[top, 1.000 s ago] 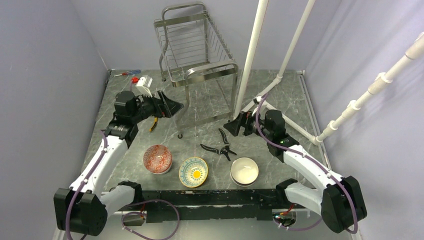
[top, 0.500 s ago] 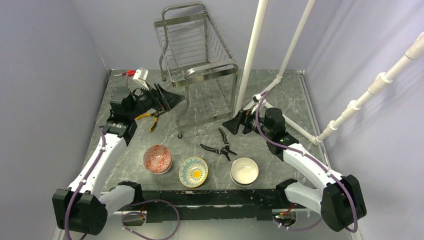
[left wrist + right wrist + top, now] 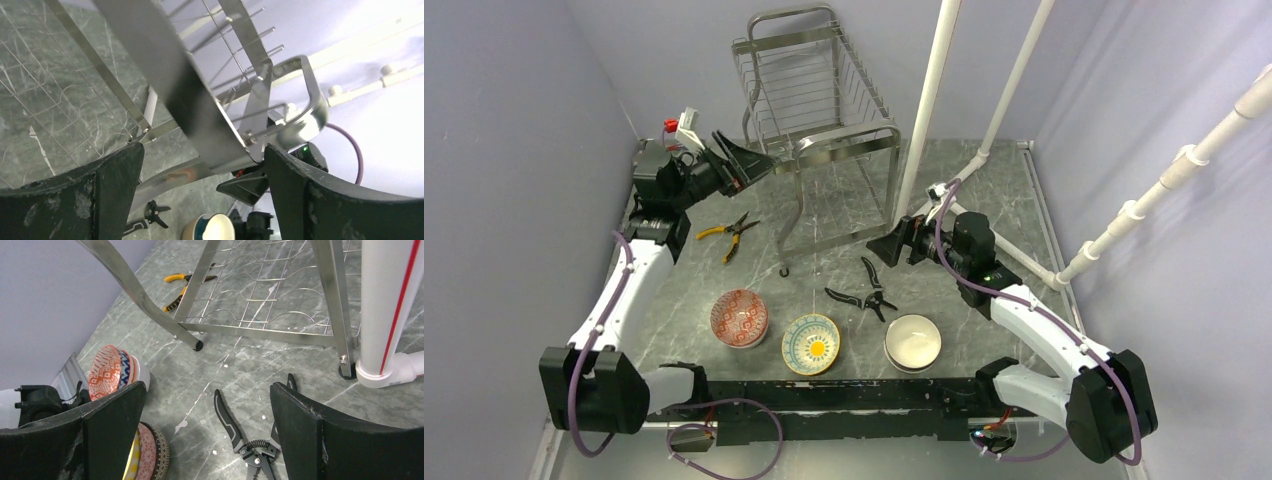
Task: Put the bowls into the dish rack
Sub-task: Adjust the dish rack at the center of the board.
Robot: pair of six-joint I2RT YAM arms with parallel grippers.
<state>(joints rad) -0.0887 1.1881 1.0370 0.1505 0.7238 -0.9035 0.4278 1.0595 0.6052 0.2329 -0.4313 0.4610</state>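
Note:
The steel dish rack [image 3: 819, 110] stands at the back centre. Three stacks of bowls sit near the front edge: red-patterned [image 3: 739, 317], teal with yellow centre [image 3: 811, 343], white [image 3: 913, 340]. My left gripper [image 3: 746, 160] is raised and open at the rack's upper left front corner. In the left wrist view a rack rail [image 3: 200, 115] crosses between the spread fingers of the gripper [image 3: 202, 192]; I cannot tell if they touch it. My right gripper [image 3: 886, 245] is open and empty, low beside the rack's right leg. Its wrist view shows the red-patterned bowl [image 3: 107, 371] left of the gripper [image 3: 207, 435].
Black pruning shears [image 3: 869, 290] lie between the rack and the bowls, under my right gripper's fingers [image 3: 320, 435]. Yellow-handled pliers [image 3: 729, 232] lie left of the rack. White pipes [image 3: 929, 110] rise just right of the rack, one foot [image 3: 390, 370] by its leg.
My left gripper has risen and moved back, from beside the rack's leg up to its top tier, uncovering the yellow pliers. The right gripper has risen slightly. Bowls unmoved.

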